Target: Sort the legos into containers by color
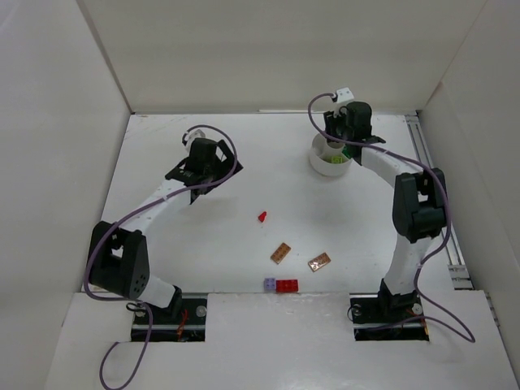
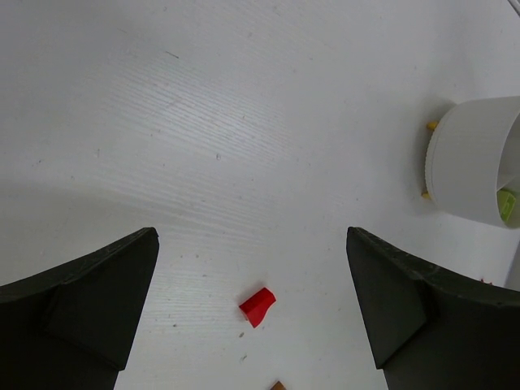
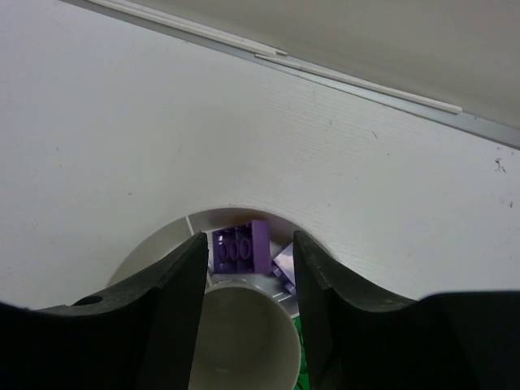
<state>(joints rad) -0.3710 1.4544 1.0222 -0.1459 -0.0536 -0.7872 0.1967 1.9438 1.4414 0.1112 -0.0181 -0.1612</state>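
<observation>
Left end effector (image 2: 252, 237): fingers spread wide apart and holding nothing. It hangs over bare counter (image 1: 162, 146) on the left side, at about mid-depth.
Right end effector (image 3: 249, 237): over the far right of the counter, tips held above the dish (image 1: 318, 164). The fingers are partly apart and not clamped on anything.
Purple brick (image 3: 241, 250): hollow underside up, lying in a far compartment of the dish, in line with the gap between the right end effector's tips. A sliver of space shows on its right side. The left fingertip does not touch it.
Other dish contents: a lilac piece (image 3: 285, 268) just right of the purple brick, something green (image 3: 301, 375) nearer on the right, and a lime piece (image 2: 508, 205) in another compartment. The central cup (image 3: 244, 341) looks bare inside.
Small red piece (image 1: 262, 216): on the counter near the middle, well apart from the dish. In the left wrist view it lies between the two spread fingers, touching neither.
Orange-brown plates: two, lying flat nearer than the red piece. One is near the middle (image 1: 281, 253). The other is to its right (image 1: 319, 262), apart from it.
Near-edge pair: a lilac brick (image 1: 269, 284) and a red brick (image 1: 287, 285) lie side by side at the counter's near edge, between the two arm bases.
</observation>
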